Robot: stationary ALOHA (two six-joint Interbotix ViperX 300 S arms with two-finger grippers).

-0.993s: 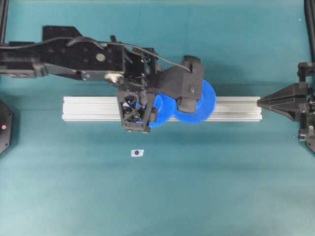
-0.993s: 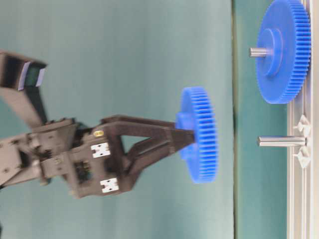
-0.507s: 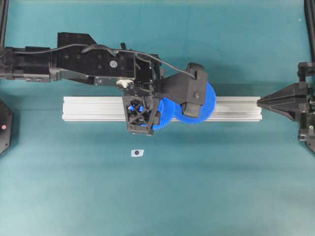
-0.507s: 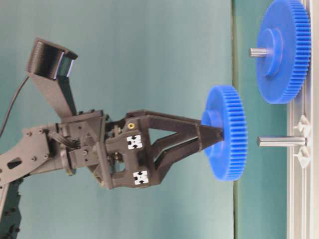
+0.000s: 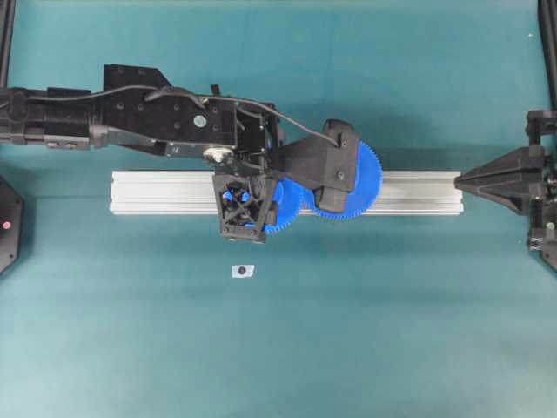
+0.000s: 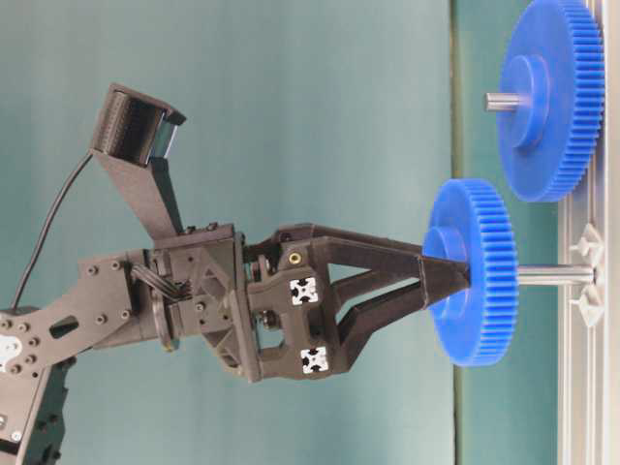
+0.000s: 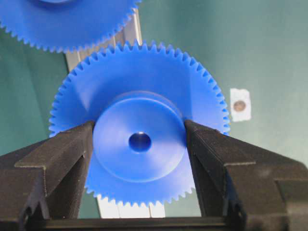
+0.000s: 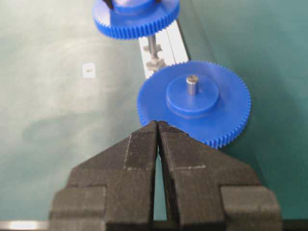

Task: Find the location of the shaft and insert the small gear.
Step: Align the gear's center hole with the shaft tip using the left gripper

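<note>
My left gripper (image 6: 455,276) is shut on the raised hub of the small gear (image 6: 475,271), a blue toothed disc. In the left wrist view my fingers (image 7: 72,154) clamp the hub on both sides of the gear's dark centre hole (image 7: 139,142). The shaft (image 6: 554,276), a silvery pin standing out from the aluminium rail (image 6: 581,387), is off to one side of the hole, and its tip is hidden behind the gear. The right wrist view shows the shaft (image 8: 152,48) under the small gear (image 8: 134,14). From overhead the shaft is hidden under my left gripper (image 5: 244,209). My right gripper (image 8: 158,124) is shut and empty.
The larger blue gear (image 6: 552,97) with a grey pin centre (image 8: 192,84) sits on the rail (image 5: 157,192) just beside the small gear. A tiny white tag with a dark dot (image 5: 243,271) lies on the green mat. My right gripper (image 5: 461,181) rests off the rail's right end.
My left gripper has carried the small gear toward the rail. The gear went from clear of the shaft to close by the shaft's tip. The right arm has not moved.
</note>
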